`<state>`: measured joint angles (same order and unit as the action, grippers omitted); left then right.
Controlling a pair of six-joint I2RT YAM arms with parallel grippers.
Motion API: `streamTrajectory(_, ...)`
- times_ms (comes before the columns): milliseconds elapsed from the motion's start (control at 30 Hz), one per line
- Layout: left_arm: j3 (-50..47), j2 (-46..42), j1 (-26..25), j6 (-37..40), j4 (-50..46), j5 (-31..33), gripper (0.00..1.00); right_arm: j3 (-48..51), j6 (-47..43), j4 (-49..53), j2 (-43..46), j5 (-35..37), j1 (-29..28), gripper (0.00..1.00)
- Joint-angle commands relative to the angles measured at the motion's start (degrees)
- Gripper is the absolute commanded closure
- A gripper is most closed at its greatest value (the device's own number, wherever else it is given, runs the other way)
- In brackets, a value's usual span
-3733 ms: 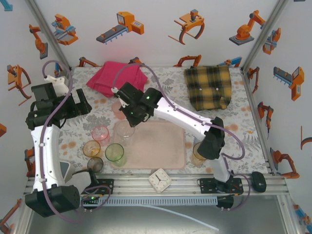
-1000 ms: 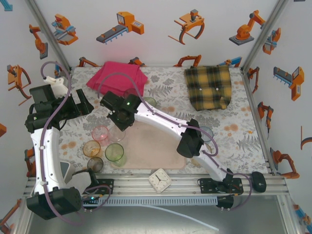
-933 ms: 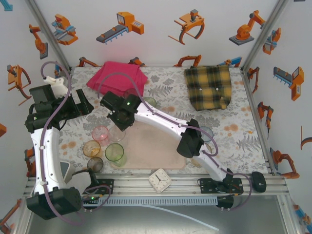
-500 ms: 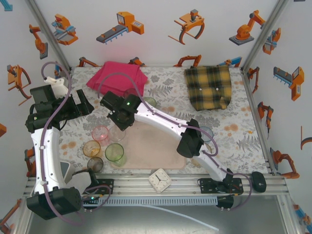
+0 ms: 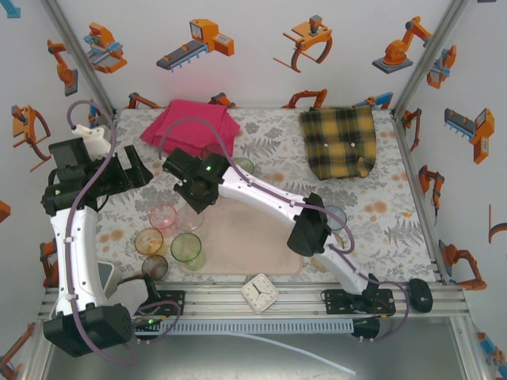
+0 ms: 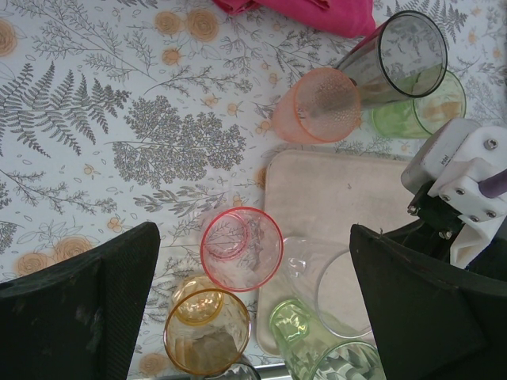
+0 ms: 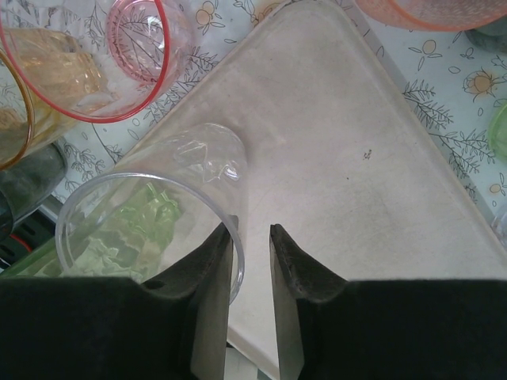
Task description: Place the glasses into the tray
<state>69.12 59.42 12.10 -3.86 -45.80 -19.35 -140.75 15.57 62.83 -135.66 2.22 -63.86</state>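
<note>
The right gripper (image 7: 252, 233) has just parted its fingers slightly off the clear glass (image 7: 158, 198), leaving it standing midway along the left edge of the tray (image 7: 341, 142), so that one looks delivered; the left gripper (image 6: 253, 228) hangs wide open left of the tray.

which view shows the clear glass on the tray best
Right wrist: the clear glass is close up, its rim between the fingers. Left wrist shows it smaller, on the tray; top external has it mostly clear of the right arm.

White arms (image 5: 261, 195), black joints (image 5: 309, 233); lilac cables (image 5: 190, 120)
</note>
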Motion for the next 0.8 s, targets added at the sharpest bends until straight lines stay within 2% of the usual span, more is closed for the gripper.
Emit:
streamTrajectory(0,-0.3,-0.82,0.36,-0.82,0.98,-1.21,0.03,-2.3,-0.25,1.5,-0.11,0.5,-0.29,0.7)
streamTrajectory(533,0.31,-0.44,0.37,-0.73,0.89,-0.66,0.03,-6.94,-3.34,5.99,3.53,0.0,-0.04,0.61)
streamTrajectory(667,0.25,-1.23,0.38,-0.31,0.81,0.18,0.03,-8.2,-3.53,6.82,5.06,-2.44,1.56,0.61)
streamTrajectory(767,0.55,-1.07,0.32,0.08,0.48,0.04,0.03,-9.62,-2.12,8.97,7.42,-0.06,3.88,0.61)
